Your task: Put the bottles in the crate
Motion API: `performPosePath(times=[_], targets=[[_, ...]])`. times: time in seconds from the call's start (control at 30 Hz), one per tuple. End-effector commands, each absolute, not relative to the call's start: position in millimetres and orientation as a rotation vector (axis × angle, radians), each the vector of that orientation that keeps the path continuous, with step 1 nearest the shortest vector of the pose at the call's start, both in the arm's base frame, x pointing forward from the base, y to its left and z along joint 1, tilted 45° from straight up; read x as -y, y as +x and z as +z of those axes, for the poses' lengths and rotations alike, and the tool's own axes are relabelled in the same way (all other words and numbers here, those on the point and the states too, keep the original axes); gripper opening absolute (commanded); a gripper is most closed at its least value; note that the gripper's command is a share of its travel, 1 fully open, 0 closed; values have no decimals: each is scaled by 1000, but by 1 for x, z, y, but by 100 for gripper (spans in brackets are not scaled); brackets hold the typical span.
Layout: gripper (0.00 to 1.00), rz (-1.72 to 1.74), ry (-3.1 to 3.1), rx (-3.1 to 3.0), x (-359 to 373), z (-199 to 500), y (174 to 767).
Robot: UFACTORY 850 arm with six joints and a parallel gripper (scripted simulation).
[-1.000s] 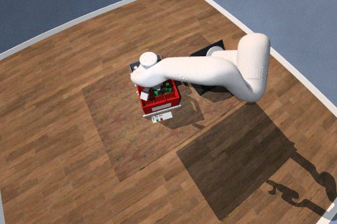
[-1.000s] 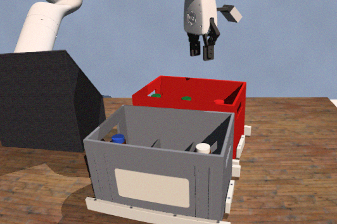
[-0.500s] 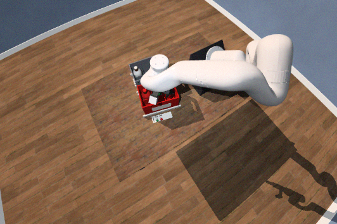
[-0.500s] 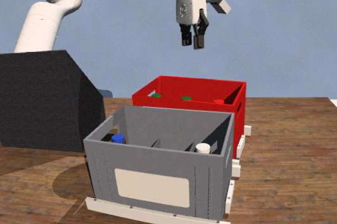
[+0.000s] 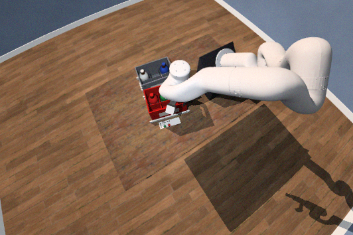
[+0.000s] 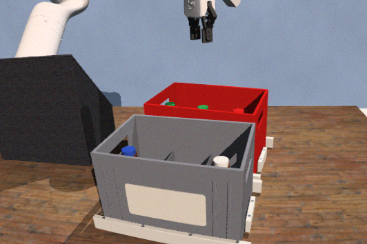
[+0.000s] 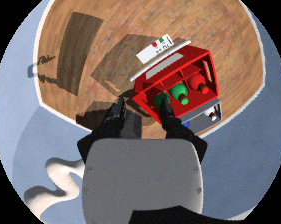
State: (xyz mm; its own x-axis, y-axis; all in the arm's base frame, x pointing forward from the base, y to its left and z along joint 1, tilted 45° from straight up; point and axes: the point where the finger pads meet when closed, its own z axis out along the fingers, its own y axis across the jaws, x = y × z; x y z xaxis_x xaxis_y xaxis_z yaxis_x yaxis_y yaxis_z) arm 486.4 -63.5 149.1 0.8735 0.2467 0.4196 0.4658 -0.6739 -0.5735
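So the gripper (image 6: 201, 34) hangs high above the red crate (image 6: 193, 104), jaws partly spread and holding nothing, probably since three ordered bottles already stand inside.

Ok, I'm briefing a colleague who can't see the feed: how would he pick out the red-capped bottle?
In the exterior view, find the red crate standing right behind the gray crate. Three bottle caps peek over its near rim in a row. The red-capped bottle is at the right end, the only cap there that is not green.
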Motion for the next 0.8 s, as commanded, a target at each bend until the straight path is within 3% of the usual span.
performPosePath(times=[0.0,0.77], targets=[[65,-405,-2334,511,52,171,478],[65,-405,-2334,511,2,256,443]])
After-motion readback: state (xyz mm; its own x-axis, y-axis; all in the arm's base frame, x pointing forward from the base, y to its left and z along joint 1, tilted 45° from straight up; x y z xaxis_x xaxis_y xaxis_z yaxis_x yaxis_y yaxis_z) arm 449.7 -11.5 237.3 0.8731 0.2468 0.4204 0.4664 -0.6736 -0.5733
